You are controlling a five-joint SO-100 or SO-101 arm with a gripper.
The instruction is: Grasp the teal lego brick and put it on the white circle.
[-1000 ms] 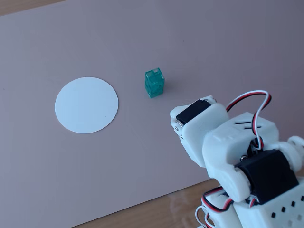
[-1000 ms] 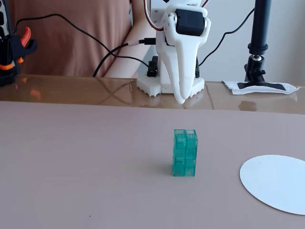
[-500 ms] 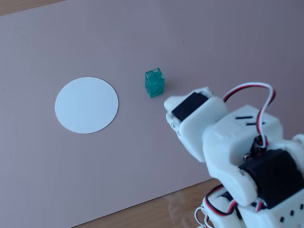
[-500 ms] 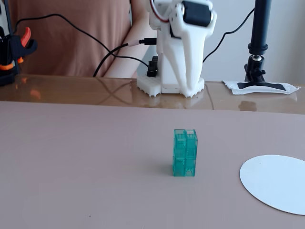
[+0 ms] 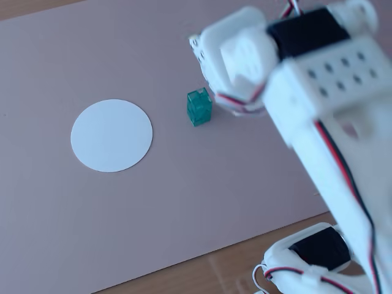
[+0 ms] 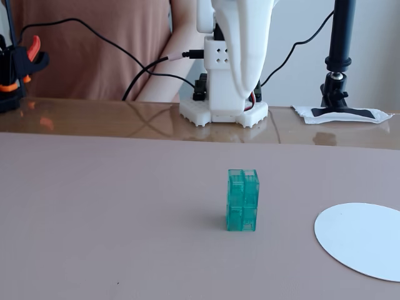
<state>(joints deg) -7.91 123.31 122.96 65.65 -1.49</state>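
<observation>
The teal lego brick (image 5: pixel 199 107) stands upright on the pinkish mat, free of any grip; it also shows mid-mat in the other fixed view (image 6: pixel 242 200). The white circle (image 5: pixel 111 135) lies flat on the mat, apart from the brick, to its left in one fixed view and at the lower right edge in the other (image 6: pixel 365 240). My white gripper (image 5: pixel 211 90) hangs above the mat just beside the brick and does not touch it. In the other fixed view the gripper (image 6: pixel 245 94) points down behind and above the brick. Its fingers read as one blurred mass.
The arm's base (image 6: pixel 224 106) stands on the glossy wooden table behind the mat (image 6: pixel 94 206). A black camera stand (image 6: pixel 340 50) is at the right, an orange clamp (image 6: pixel 25 56) at the left, with black cables and a person behind. The mat's front edge (image 5: pixel 202 260) meets bare wood.
</observation>
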